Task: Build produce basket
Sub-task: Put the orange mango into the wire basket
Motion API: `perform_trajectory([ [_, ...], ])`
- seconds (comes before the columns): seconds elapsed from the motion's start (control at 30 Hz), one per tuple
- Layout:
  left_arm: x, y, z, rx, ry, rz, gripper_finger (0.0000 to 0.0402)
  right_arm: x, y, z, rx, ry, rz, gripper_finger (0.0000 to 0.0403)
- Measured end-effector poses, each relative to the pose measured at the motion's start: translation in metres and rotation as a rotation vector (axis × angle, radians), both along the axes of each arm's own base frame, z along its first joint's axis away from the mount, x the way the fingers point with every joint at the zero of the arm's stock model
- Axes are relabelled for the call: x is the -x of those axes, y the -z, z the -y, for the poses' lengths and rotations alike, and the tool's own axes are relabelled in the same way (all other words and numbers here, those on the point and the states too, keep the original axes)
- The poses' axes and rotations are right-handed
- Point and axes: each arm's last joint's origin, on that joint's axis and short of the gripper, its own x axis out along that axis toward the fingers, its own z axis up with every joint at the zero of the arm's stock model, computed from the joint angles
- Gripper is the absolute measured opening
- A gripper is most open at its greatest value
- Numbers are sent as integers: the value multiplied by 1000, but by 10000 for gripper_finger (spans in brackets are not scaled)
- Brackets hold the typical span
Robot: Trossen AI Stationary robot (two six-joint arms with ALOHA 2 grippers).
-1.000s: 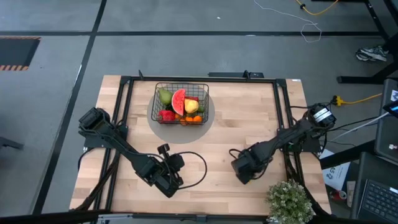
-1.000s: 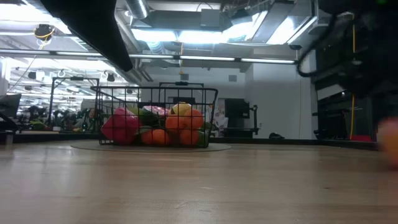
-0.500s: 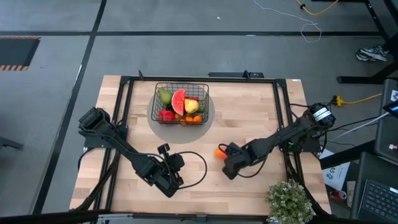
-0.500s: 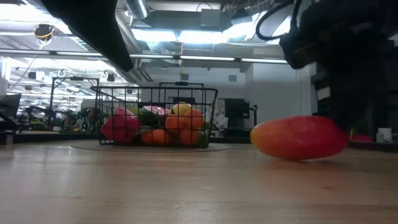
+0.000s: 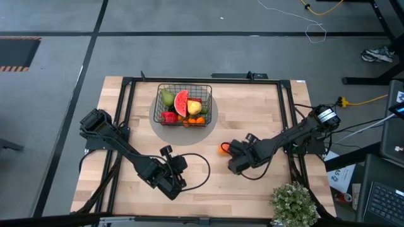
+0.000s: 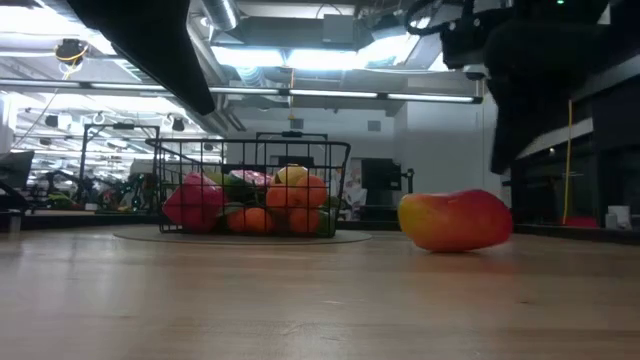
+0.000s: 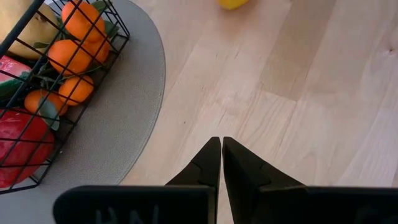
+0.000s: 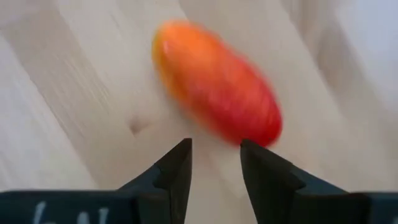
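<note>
High view, centre right: we see the right gripper [image 5: 235, 153] poised just beside the mango [image 5: 223, 149], which lies loose on the table [image 5: 252, 107], well apart from the basket [image 5: 184, 104] at upper centre — a basket already holding the watermelon slice [image 5: 182, 103] and other produce. In the right wrist view the fingers [image 8: 176, 169] stand parted and grasp nothing; the mango [image 8: 214, 91] sits just ahead of them, its long axis running diagonally across the gap rather than square to it. We judge that the coming grasp turns on this: the jaws must advance and close across the short axis. The right arm is clearly the nearer. The left gripper [image 5: 178, 179] waits at lower centre, fingers [image 7: 211, 163] pressed together, empty.
</note>
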Motion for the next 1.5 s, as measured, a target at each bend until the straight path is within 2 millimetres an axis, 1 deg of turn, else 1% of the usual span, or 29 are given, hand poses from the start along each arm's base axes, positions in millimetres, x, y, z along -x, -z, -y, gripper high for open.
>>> perform_trajectory([
  [0.07,0,0,0,0,0,0,14,-4,-1,2,45,-85,11,138],
  [0.17,0,0,0,0,-1,0,14,-12,-2,8,64,-188,16,139],
  [0.3,0,0,0,2,-2,1,14,-20,-1,19,0,-289,-7,155],
  [0.4,0,0,0,2,-2,2,14,-23,-1,27,-67,-336,-36,182],
  [0.47,0,0,0,4,-4,3,14,-24,-1,32,-79,-367,-48,204],
  [0.6,0,0,0,4,-4,3,14,-28,-1,40,-50,-452,-64,250],
  [0.7,0,0,0,4,-4,3,14,-31,-2,44,-10,-566,-64,279],
  [0.83,0,0,0,4,-4,3,14,-34,1,46,-11,-643,-73,298],
  [0.97,0,0,0,3,-4,2,14,-37,17,45,-57,-694,-145,300],
  [1.1,0,0,0,1,-1,1,14,-43,43,44,-32,-757,-244,300],
  [1.2,0,0,0,1,-1,1,14,-45,61,43,-50,-749,-302,300],
  [1.27,0,0,0,1,-1,1,14,-47,67,43,-64,-735,-320,297],
  [1.33,0,0,0,-1,1,-1,14,-47,70,42,-71,-716,-331,286],
  [1.4,0,0,0,-1,1,-1,14,-46,70,41,-73,-691,-330,263],
  [1.5,0,0,0,-2,0,-2,14,-47,62,41,-83,-638,-322,221],
])
